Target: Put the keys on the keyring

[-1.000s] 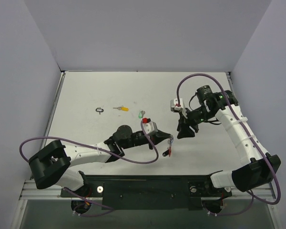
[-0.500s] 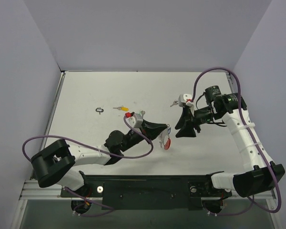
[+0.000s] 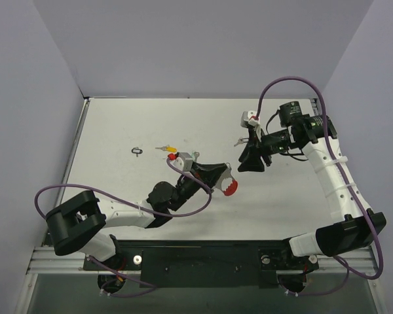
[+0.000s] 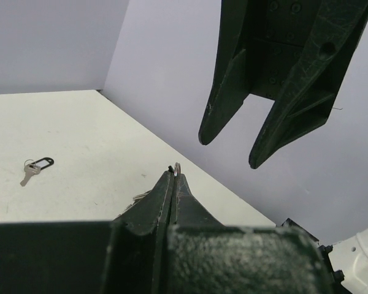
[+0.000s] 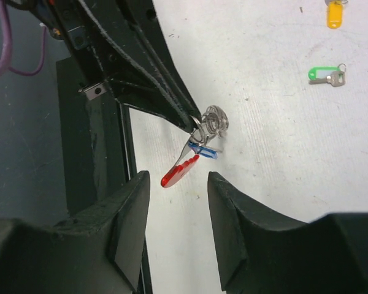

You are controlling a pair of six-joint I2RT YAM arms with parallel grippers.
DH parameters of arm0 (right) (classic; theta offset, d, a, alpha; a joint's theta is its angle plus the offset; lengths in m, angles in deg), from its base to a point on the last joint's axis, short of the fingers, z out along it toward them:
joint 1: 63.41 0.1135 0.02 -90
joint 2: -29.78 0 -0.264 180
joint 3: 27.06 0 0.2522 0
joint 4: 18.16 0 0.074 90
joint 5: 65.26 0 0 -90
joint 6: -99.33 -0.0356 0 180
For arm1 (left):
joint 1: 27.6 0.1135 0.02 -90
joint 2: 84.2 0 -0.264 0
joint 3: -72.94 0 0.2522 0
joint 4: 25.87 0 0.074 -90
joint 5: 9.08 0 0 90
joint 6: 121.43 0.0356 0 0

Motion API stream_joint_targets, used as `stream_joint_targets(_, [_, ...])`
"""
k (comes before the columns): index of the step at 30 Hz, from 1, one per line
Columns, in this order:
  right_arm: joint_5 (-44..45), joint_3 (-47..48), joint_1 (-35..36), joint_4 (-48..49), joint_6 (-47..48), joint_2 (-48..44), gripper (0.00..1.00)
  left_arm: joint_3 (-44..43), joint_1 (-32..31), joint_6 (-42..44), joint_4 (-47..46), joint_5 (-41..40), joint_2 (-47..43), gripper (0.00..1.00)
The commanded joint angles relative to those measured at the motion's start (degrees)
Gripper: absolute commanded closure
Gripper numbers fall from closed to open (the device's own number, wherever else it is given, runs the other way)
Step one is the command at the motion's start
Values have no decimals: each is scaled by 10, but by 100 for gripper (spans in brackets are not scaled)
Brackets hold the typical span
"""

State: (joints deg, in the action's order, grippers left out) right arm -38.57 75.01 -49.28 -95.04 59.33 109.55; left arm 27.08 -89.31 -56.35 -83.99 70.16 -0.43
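My left gripper (image 5: 189, 118) is clenched on the keyring (image 5: 216, 119), with its red tag (image 5: 179, 171) and a blue-tagged key (image 5: 203, 149) dangling above the worktop (image 5: 282, 153). My right gripper (image 5: 178, 208) hangs over it, released and empty. I judge threading is underway, so next it should close on the keyring and take it over from my left gripper.

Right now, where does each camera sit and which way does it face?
Top: high behind the robot, looking down on the table; both arms show.
Left wrist: behind the shut left gripper, facing the right gripper.
Right wrist: behind the right gripper's fingers, facing down at the keyring.
Both wrist views show the keyring.
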Motion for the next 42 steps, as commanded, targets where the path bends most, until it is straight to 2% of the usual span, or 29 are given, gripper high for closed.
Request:
stream_joint_targets(1, [42, -2, 12, 67, -104, -4, 62, -33, -2, -6, -224, -22, 1, 100])
stream_joint_targets(6, [89, -63, 48, 132, -133, -31, 64, -34, -3, -6, -224, -26, -1, 100])
stream_joint_targets(14, [107, -64, 72, 140, -133, -26, 69, -36, -2, -6, -223, -28, -1, 100])
stream_joint_targets(24, [83, -60, 73, 139, -123, -31, 67, -36, -2, -12, -219, -29, 3, 100])
stream_joint_targets(37, [88, -94, 138, 137, -85, -45, 65, -46, -6, -11, -217, -47, 10, 100])
stream_joint_targets(42, [93, -81, 109, 136, -106, -51, 64, -39, -7, -7, -217, -49, 4, 100])
